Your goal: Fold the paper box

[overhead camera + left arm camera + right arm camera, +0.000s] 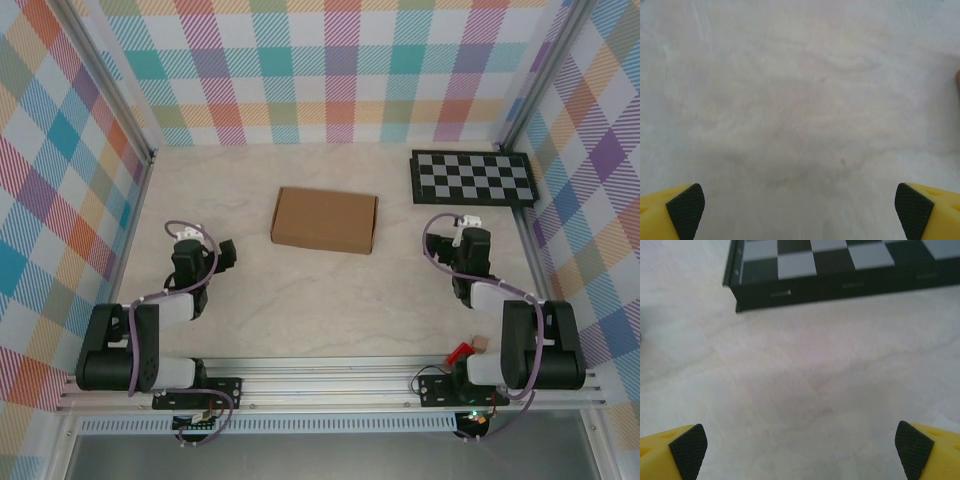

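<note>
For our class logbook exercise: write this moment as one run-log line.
paper box: closed, apart from both grippers | left gripper: open, empty | right gripper: open, empty

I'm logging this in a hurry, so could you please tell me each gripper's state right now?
Left gripper: open, holding nothing.
Right gripper: open, holding nothing.

A black-and-white checkerboard panel point(472, 177) is lying flat on the pale marbled worktop point(330, 300), in its far right corner (its dark front edge is showing close up in the right wrist view). Plaid walls point(330, 70) are standing just behind and beside the panel.
</note>
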